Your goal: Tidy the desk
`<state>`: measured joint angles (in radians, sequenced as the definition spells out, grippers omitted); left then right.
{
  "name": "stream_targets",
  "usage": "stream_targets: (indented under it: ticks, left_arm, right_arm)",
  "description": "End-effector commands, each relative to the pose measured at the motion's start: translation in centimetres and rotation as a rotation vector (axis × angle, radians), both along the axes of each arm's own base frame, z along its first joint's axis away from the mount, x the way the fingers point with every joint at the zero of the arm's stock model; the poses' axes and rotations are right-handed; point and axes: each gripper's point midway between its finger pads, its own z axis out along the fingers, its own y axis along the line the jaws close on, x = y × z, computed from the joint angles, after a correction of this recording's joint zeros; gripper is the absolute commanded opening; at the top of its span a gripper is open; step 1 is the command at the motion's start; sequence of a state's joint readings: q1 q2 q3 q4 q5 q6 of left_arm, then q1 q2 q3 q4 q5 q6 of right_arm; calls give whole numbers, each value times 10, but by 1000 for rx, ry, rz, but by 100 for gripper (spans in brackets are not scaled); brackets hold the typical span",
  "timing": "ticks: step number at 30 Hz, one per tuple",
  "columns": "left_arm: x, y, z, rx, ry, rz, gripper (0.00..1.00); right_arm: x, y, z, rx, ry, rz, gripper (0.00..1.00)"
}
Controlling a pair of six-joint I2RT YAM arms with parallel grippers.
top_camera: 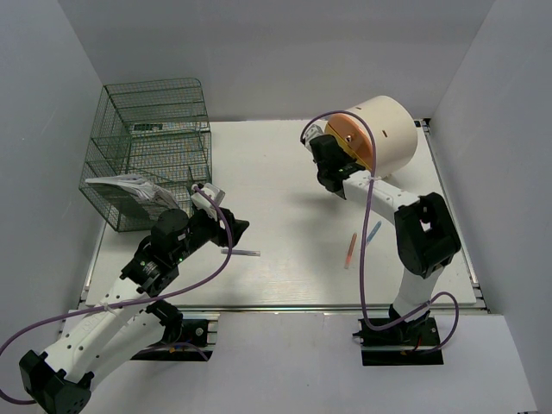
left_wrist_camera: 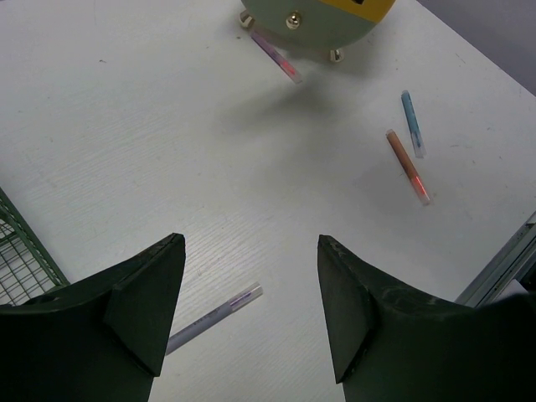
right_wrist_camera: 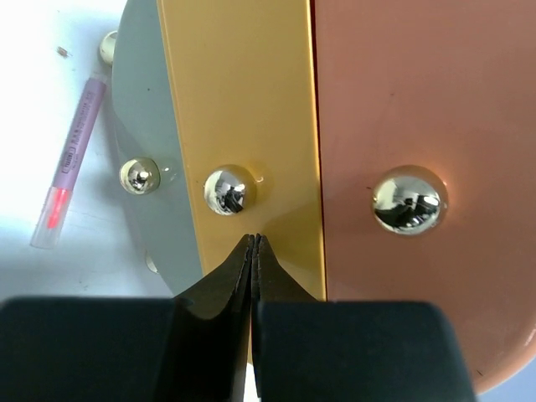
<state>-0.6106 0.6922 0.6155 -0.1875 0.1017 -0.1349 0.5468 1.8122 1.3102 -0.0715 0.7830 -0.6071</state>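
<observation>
A left finger (left_wrist_camera: 126, 335) hides one end of the purple pen (left_wrist_camera: 219, 313). The pink pen (right_wrist_camera: 71, 159) bears lettering, seemingly too small to read.

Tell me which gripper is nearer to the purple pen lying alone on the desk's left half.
Left. The left gripper hovers open well above the purple pen; the right gripper is across the desk, fingers shut at the cylinder face.

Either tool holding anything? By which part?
Nothing held. The left tool stands open over the desk near a purple pen; right tool is shut on nothing, tips close to a brass knob on the yellow panel.
</observation>
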Motion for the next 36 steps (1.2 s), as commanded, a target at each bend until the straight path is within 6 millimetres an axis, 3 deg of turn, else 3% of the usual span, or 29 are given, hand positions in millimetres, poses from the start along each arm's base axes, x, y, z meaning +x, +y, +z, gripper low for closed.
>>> stream_targets:
  ticks: [1,14,17,18,20,23,24,29,32,36]
  left_arm:
    - [-2,-1,-1,4,-6,-14,74]
    - [-2,-2,-5,11,8,-18,75]
    - [-1,-4,-7,13,14,-22,75]
    - [-1,-4,-7,12,15,-25,75]
    - [-1,-5,-10,14,23,-28,75]
    - [0,-6,-11,19,27,-29,75]
    - [0,-6,-10,17,27,-29,75]
    - [0,-4,-11,19,25,-17,75]
    - [1,-4,-11,20,26,-16,75]
    - [1,-4,-12,24,29,-16,75]
  right_arm:
    - [11,-8,12,11,-55,-35,0]
    - [18,-7,9,46,-32,-11,0]
    - [4,7,4,119,36,82,0]
    - [-1,21,1,190,71,145,0]
    - [-12,34,9,279,101,195,0]
    - [-30,46,1,363,192,235,13]
    - [-38,47,-7,372,225,232,26]
    - [-41,45,-25,342,242,199,38]
    - [-40,43,-37,303,247,176,37]
    - [-39,46,-46,227,212,185,20]
